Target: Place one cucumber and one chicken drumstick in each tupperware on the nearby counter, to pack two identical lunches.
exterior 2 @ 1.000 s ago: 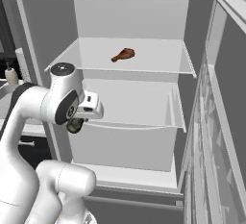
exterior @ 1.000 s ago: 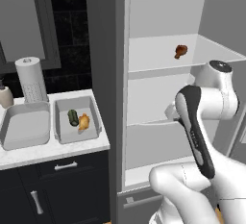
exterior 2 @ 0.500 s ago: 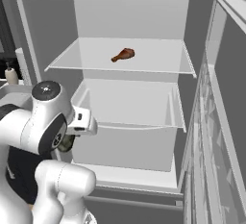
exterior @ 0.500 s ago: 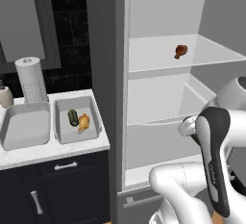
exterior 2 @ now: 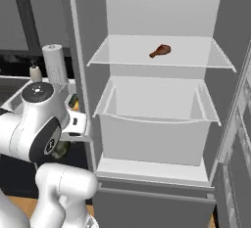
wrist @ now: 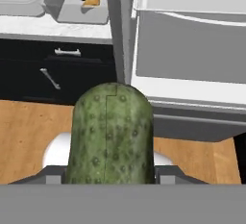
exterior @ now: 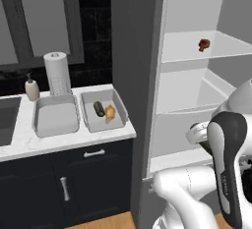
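Hand view shows the claw point(wrist: 111, 182) closed around a bumpy green cucumber point(wrist: 111, 136), likely firm, light and slightly slick, best gripped mid-body, while farther off two tupperwares sit on the counter point(exterior: 64, 139), one empty point(exterior: 55, 116), one filled point(exterior: 104, 110).

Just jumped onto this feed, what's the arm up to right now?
The gripper is holding a cucumber, low in front of the open fridge. On the counter sit two tupperwares: the right one already has a cucumber and a drumstick in it, the left one is empty. One drumstick lies on the upper fridge shelf.
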